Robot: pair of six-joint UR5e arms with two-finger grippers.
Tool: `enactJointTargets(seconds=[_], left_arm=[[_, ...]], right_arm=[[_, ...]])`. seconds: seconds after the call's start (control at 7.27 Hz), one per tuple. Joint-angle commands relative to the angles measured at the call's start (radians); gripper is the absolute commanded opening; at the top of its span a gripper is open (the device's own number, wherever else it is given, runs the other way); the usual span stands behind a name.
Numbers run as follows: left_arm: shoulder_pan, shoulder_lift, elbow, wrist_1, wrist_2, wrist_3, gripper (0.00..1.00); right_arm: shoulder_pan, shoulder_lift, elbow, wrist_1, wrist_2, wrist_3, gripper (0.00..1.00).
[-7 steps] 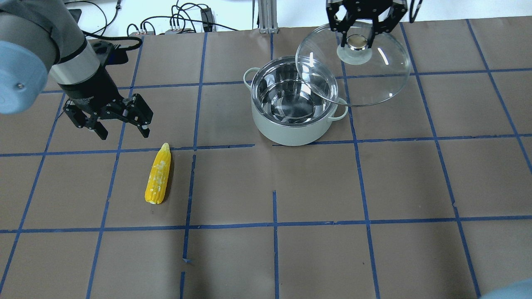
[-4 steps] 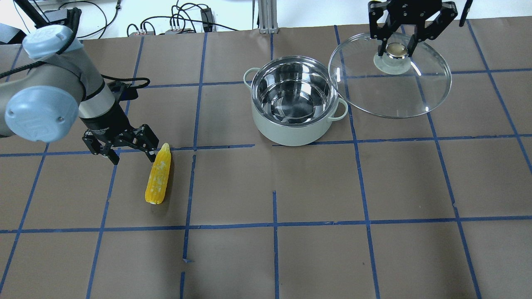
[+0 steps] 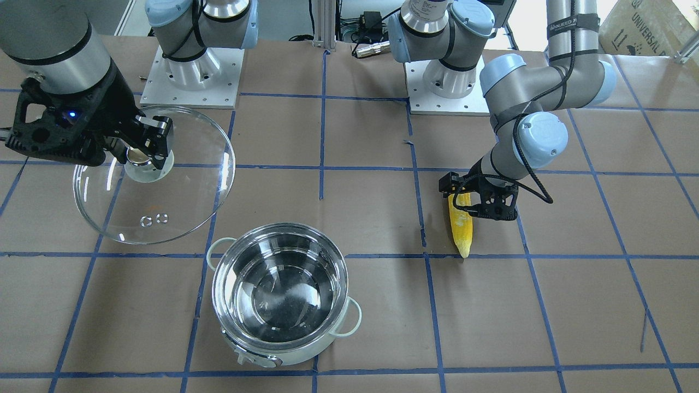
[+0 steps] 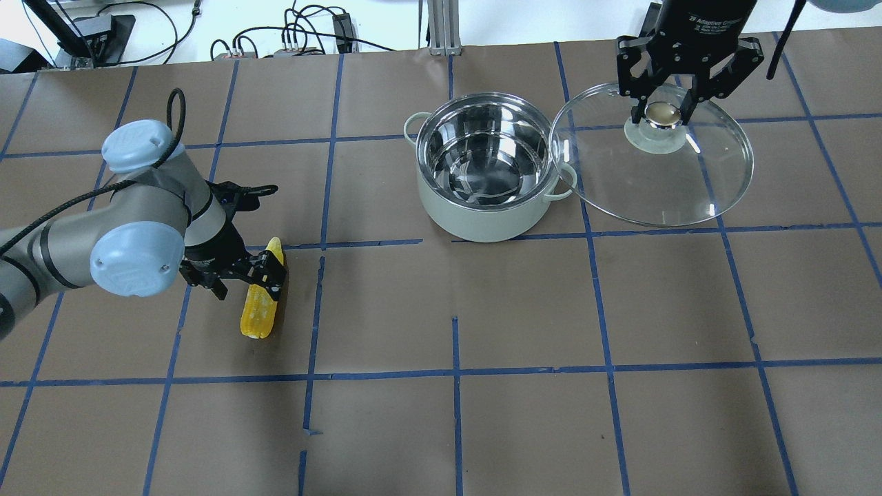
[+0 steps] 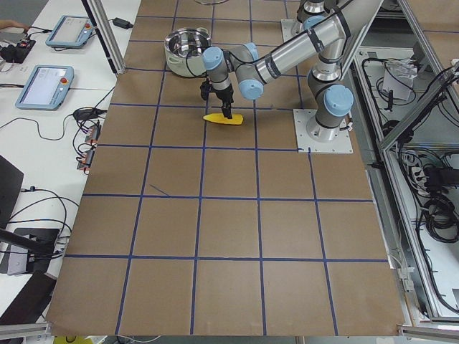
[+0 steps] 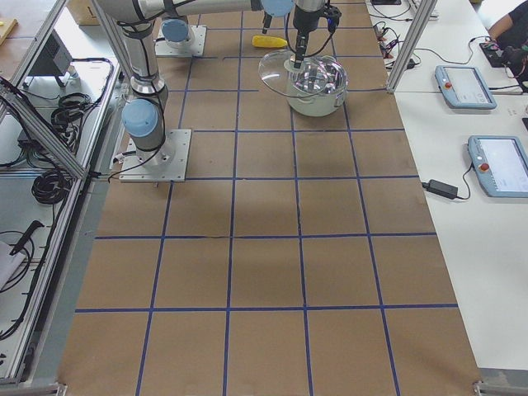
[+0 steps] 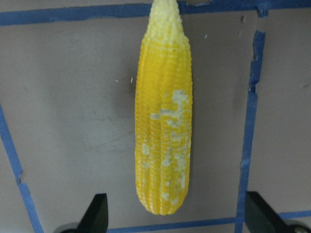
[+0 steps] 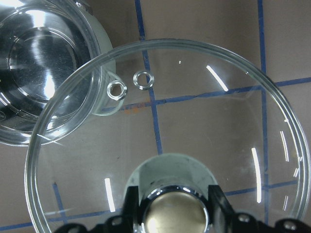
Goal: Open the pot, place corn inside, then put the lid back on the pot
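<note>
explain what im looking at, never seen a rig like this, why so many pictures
Two robot arms stand at a table covered in brown paper with blue tape lines; each ends in a two-finger gripper. It is one moment from six cameras: one above and behind the robot, one facing it, one at each table end, one on each wrist. On the table are an open, empty steel pot and a yellow corn cob lying flat. The right gripper holds the glass lid by its knob, beside the pot. The left gripper is open, fingers still above the corn cob.
</note>
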Motion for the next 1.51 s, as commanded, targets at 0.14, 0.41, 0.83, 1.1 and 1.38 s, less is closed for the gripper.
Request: enactJointTargets(seconds=[0.14, 0.41, 0.83, 1.1, 1.38], left_arm=[[0.001, -0.038, -0.078, 0.169, -0.001, 0.013, 0.92], [0.001, -0.037, -0.069, 0.174, -0.010, 0.017, 0.29], [-0.008, -0.008, -0.025, 0.163, -0.005, 0.046, 0.12], [-0.022, 0.020, 0.081, 0.067, -0.014, 0.039, 0.12], [-0.068, 0.011, 0.188, 0.009, -0.121, 0.004, 0.12]], right_arm=[[0.000, -0.001, 0.001, -0.002, 0.000, 0.000, 0.42], [0.000, -0.001, 0.001, -0.004, 0.001, -0.002, 0.42], [0.000, -0.001, 0.003, -0.019, 0.001, -0.002, 0.42], [-0.001, -0.006, 0.000, -0.021, 0.000, -0.005, 0.43], [-0.001, -0.006, 0.003, -0.019, 0.001, -0.005, 0.43]])
